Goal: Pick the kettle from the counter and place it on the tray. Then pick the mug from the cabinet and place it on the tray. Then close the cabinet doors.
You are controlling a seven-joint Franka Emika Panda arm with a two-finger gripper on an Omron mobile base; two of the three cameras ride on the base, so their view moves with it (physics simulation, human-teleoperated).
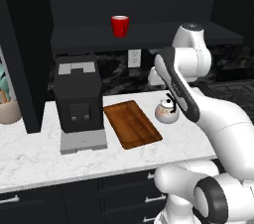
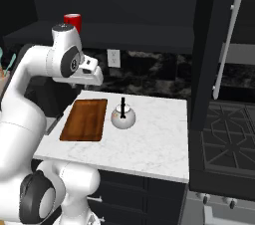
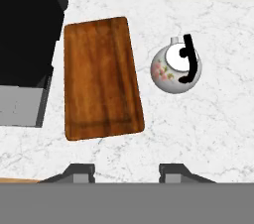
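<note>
Kettle [image 3: 175,68]: stood upright on the counter [image 1: 30,153], toward its back edge and just beside the tray's long side, apart from it. Black arched handle up and clear, which suited a grasp from above.

Tray [image 3: 101,77]: lay flat mid-counter, bare, between the kettle and a black coffee machine [image 1: 78,100]; its short end neared the front edge. Probably set close to the kettle to keep the carry short.

Mug [image 1: 119,26]: sat on the open shelf of the cabinet [image 1: 149,34], above and behind the tray, not yet touched.

Cabinet doors: one [image 2: 219,45] stood swung out at the counter's right end, its silver bar handle facing the room; closing was left for last.

Gripper [image 3: 126,170]: hung high over the counter's front part, looking straight down, its fingers spread and holding nothing. The kettle lay off to one side of its line, so the arm appeared to be in approach, the first pick not begun.

Utensil pot [image 1: 9,109]: at the counter's far left end, outside the task.
</note>
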